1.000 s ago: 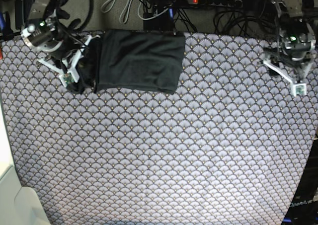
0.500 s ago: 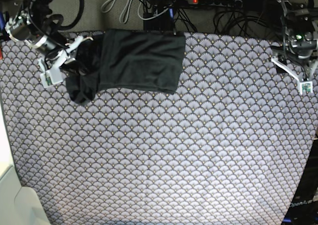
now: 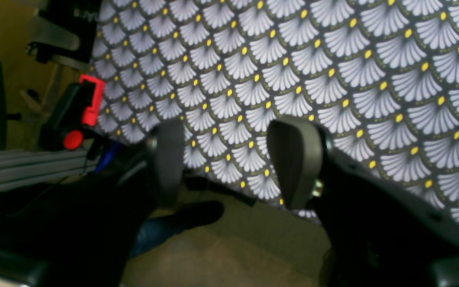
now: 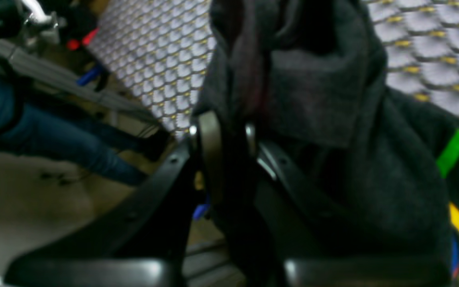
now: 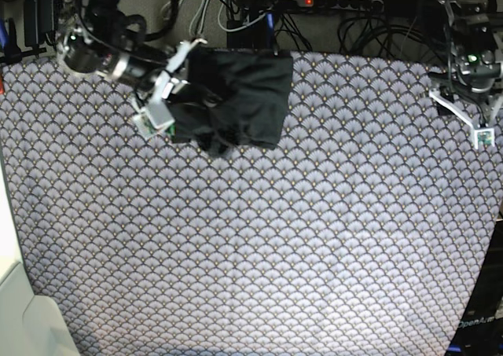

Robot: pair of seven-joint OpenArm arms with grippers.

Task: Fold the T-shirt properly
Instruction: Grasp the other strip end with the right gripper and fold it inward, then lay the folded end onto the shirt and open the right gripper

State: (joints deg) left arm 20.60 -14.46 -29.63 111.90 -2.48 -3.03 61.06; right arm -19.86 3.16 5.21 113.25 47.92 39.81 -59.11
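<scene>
Since half a second back, the right tool [image 5: 174, 97] has swung inward over the shirt [image 5: 236, 97], dragging the outer flap onto the folded body. Its jaws are pinched nearly closed on a thick bunch of dark fabric, the coloured print showing just beside it. The shirt sits at the far edge of the table [image 5: 275, 238]. Well apart from the shirt, the left tool [image 3: 229, 159] hangs with jaws parted, holding nothing. This looks like the side fold; next, lay the flap flat and let go.
</scene>
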